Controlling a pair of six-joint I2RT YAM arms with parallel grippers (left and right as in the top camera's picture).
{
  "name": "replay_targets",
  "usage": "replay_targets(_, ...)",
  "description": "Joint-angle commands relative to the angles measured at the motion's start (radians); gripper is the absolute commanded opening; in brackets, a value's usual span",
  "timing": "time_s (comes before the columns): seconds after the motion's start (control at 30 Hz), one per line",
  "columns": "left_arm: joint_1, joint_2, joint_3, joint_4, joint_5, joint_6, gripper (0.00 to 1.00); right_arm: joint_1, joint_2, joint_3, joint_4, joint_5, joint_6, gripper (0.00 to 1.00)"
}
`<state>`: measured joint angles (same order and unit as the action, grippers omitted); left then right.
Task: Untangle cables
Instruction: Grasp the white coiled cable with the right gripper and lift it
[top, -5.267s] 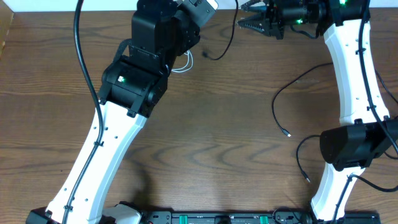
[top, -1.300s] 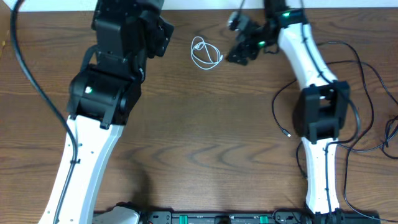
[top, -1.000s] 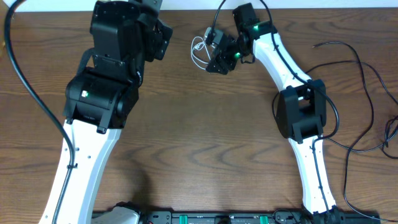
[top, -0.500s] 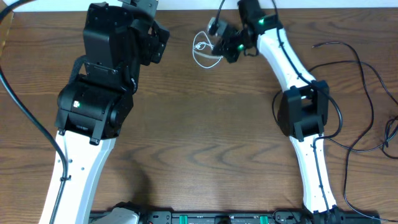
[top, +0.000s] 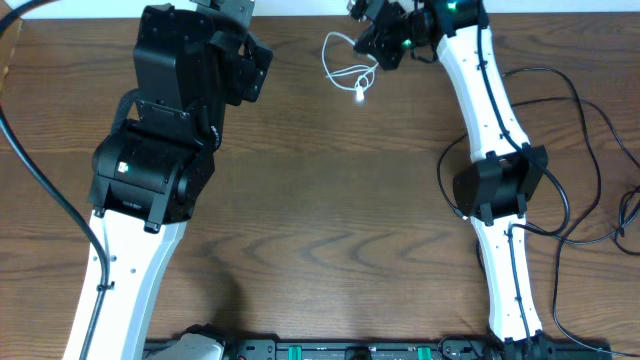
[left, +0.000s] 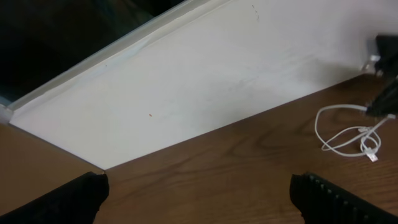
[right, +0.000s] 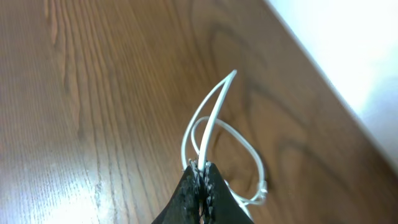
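The white cable (top: 348, 66) is a small loose coil at the table's far edge, its plug end (top: 360, 96) hanging toward me. My right gripper (top: 372, 40) is shut on a strand of it; in the right wrist view the fingertips (right: 200, 174) pinch the white cable (right: 211, 118), whose loops rise above the wood. Long black cables (top: 590, 120) loop over the table's right side. My left gripper (left: 199, 196) hangs open over bare wood at the far left, fingers (left: 59, 199) wide apart, with the white cable (left: 348, 134) off to its right.
A white wall (left: 205, 74) rises just behind the table's far edge. Both arms' bodies stand over the table, the left arm (top: 170, 150) bulky at left centre, the right arm (top: 495, 130) along the right. A black cable plug end (top: 463, 215) lies at mid right.
My right gripper closed on the white cable and pulled it up and toward the far edge, stretching the coil. The left arm has barely moved in the last half second.
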<state>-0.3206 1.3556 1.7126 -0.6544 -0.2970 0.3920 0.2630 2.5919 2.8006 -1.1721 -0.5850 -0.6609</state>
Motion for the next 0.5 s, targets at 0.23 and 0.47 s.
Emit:
replay_targets(0.23,0.004,0.001,0.024,-0.015,0.0,-0.013,0.99,-0.014,-0.016,0.283,-0.142,0.041,-0.002,0.01)
replay_targets(0.47,0.023,0.038,0.024,-0.014,0.0,-0.013,0.99,-0.041,-0.161,0.299,-0.21,0.086,-0.002,0.01)
